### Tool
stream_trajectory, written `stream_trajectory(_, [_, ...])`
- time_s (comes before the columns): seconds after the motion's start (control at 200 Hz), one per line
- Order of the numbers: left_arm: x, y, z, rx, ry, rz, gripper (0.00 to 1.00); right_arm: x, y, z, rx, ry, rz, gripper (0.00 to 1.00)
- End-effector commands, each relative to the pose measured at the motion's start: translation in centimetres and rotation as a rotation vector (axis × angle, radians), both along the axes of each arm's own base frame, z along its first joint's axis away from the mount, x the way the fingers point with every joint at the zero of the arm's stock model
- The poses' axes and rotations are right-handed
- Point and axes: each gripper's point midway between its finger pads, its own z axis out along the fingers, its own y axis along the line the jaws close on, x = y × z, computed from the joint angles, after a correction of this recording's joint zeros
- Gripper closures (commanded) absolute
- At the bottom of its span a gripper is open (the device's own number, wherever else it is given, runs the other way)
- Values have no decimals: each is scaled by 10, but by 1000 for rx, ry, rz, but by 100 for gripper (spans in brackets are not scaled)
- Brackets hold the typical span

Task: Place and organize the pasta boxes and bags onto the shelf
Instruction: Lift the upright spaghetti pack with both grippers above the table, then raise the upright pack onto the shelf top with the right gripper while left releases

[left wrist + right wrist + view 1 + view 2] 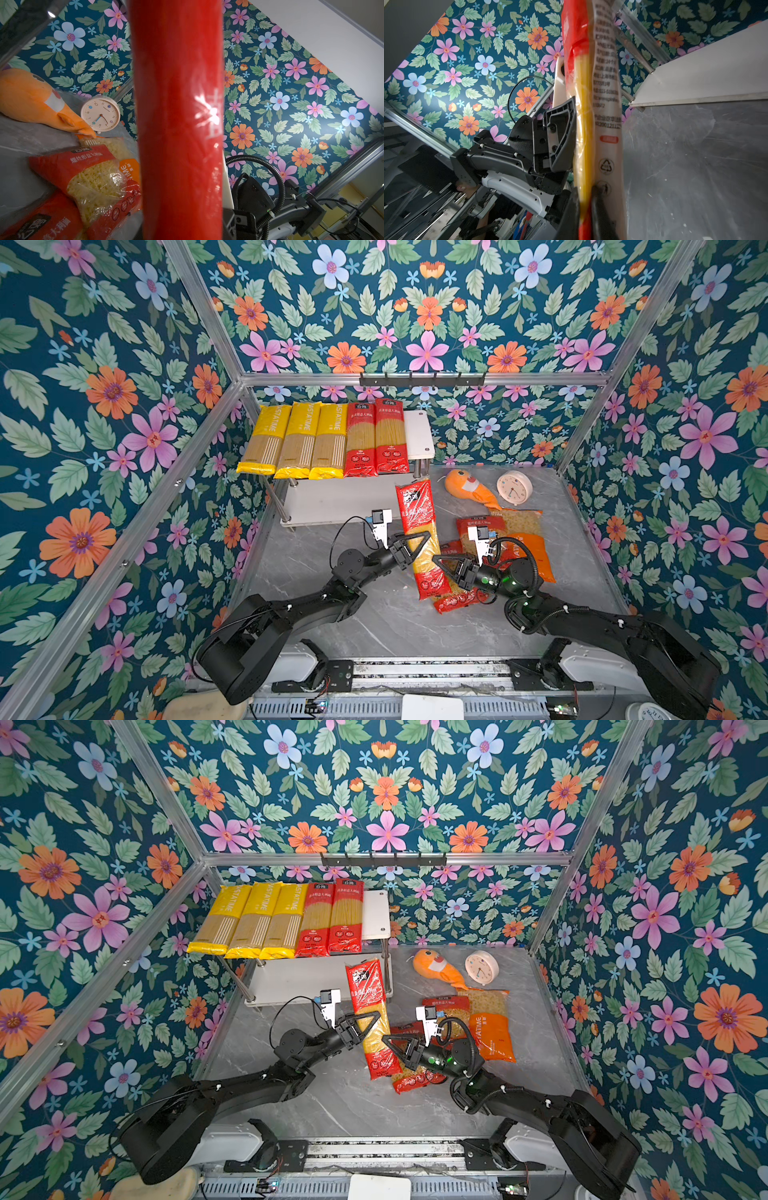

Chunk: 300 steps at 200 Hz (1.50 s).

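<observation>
A long red spaghetti pack [415,506] [178,104] hangs tilted above the grey floor, just in front of the shelf [419,431]. My left gripper [419,543] is shut across its yellow middle, and my right gripper [585,191] pinches its lower edge from the other side. On the shelf's top board lie three yellow spaghetti packs [299,439] and two red ones [376,435] side by side. Two red short-pasta bags [478,526] [457,601] and an orange PASTATIME bag [532,547] lie on the floor under and behind my right arm.
An orange plush fish [469,489] and a round white clock [514,488] sit at the back right. A black hook rail [422,379] hangs above the shelf. The shelf's lower board [332,499] is bare. Flowered walls close in three sides.
</observation>
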Motion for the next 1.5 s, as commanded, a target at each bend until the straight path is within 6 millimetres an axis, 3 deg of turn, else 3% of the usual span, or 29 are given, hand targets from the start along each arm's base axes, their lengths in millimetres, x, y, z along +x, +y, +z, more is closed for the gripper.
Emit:
stream_trajectory(0.0, [-14, -5, 27, -28, -97, -46, 82, -12, 4, -2, -49, -32, 53, 78])
stream_trajectory(0.195, [-9, -6, 42, 22, -131, 9, 85, -14, -3, -5, -102, -46, 26, 59])
stream_trajectory(0.4, [-6, 0, 73, -4, -182, 59, 87, -14, -2, -16, -175, -16, 36, 41])
stream_trajectory(0.575, [5, 2, 98, 9, -198, 110, 87, -7, 1, -18, -191, -16, 19, 35])
stream_trajectory(0.69, [13, 5, 108, -10, -185, 131, 86, -8, 8, -6, -151, -45, 52, 35])
stream_trajectory(0.97, [21, 9, 106, -38, -151, 137, 83, -2, 10, 25, -54, -109, 32, 49])
stream_trajectory(1.215, [25, 13, 104, -48, -126, 135, 75, 1, 14, 38, -16, -139, 34, 78])
stream_trajectory(1.495, [33, 24, 116, -81, -118, 124, 60, 12, 18, 63, 11, -177, 15, 91])
